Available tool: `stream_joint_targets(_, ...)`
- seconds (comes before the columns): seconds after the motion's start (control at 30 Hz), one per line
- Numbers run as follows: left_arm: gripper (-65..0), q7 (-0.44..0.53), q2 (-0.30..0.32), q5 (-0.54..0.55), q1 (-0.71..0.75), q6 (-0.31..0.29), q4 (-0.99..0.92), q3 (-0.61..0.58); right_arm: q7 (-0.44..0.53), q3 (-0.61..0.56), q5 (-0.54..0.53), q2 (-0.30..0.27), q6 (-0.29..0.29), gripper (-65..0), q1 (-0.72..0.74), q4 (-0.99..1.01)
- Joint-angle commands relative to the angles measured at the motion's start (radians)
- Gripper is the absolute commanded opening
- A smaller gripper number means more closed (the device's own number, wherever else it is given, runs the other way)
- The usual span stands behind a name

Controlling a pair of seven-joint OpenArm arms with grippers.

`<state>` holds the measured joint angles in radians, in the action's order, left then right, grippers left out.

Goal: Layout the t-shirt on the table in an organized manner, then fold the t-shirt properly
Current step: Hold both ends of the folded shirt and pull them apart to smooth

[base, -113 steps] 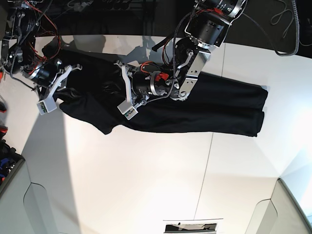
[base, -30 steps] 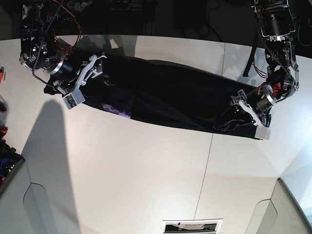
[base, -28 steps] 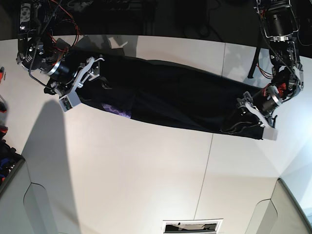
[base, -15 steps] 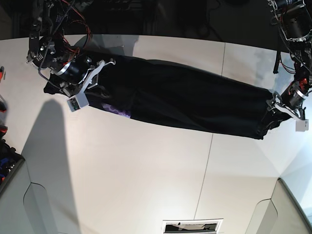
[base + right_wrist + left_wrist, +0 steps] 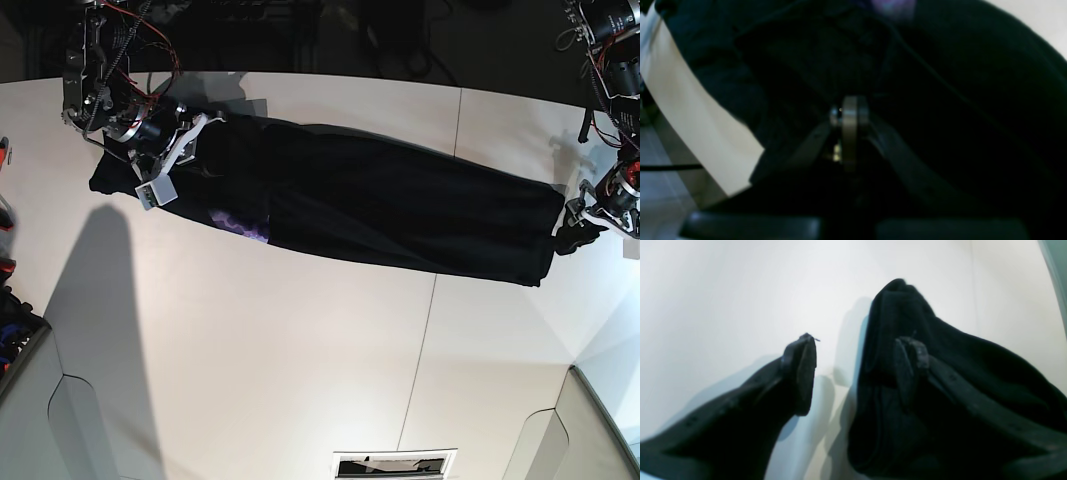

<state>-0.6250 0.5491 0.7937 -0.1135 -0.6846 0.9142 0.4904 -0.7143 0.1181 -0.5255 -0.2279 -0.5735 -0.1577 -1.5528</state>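
The t-shirt lies stretched in a long narrow band across the far half of the table, its long axis slanting from the upper left of the base view down to the right, a purple scrap of print showing along its near edge. My right gripper is pinched shut on the left end. My left gripper hangs part open at the right end, one finger against the cloth

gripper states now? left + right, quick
Left gripper: open, holding nothing; the t-shirt lies against one jaw.
Right gripper: shut over the t-shirt; a grip on the cloth cannot be told.
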Motion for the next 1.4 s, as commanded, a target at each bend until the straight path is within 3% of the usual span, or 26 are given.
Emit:
stream_joint_targets(0.0,-25.9,0.008,0.024,0.016,-0.004,-0.014,0.013,0.005,-0.043,0.007,0.055,-0.034,0.028,-65.0,-0.003,0.001)
stream_joint_targets(0.17,-25.8,-0.005,0.009,0.026,0.037,-0.014,0.013,-0.011,-0.04,0.007,0.031,-0.069,0.027,-65.0,-0.003,0.001)
stream_joint_targets(0.6,-25.8,-0.031,-0.092,0.028,0.051,-0.014,0.014,-0.143,-0.037,0.007,-0.024,-0.068,0.027,-65.0,-0.003,0.001)
stream_joint_targets(0.93,-26.0,-0.143,-0.122,0.05,0.074,-0.014,0.016,-0.146,-0.02,0.007,-0.024,-0.068,0.027,-65.0,0.0,0.001)
stream_joint_targets(1.0,-30.9,-0.138,-0.123,0.08,0.089,-0.014,0.016,-0.146,-0.011,0.007,-0.024,-0.068,0.027,-65.0,0.001,0.001)
stream_joint_targets(1.13,-65.0,-0.064,-0.124,0.107,0.103,-0.014,0.016,-0.146,-0.01,0.007,-0.024,-0.068,0.027,-65.0,0.002,0.001)
stream_joint_targets(1.37,-65.0,-0.014,-0.115,0.07,0.075,-0.014,0.029,-0.133,-0.011,0.007,-0.059,-0.068,0.027,-65.0,0.002,-0.012)
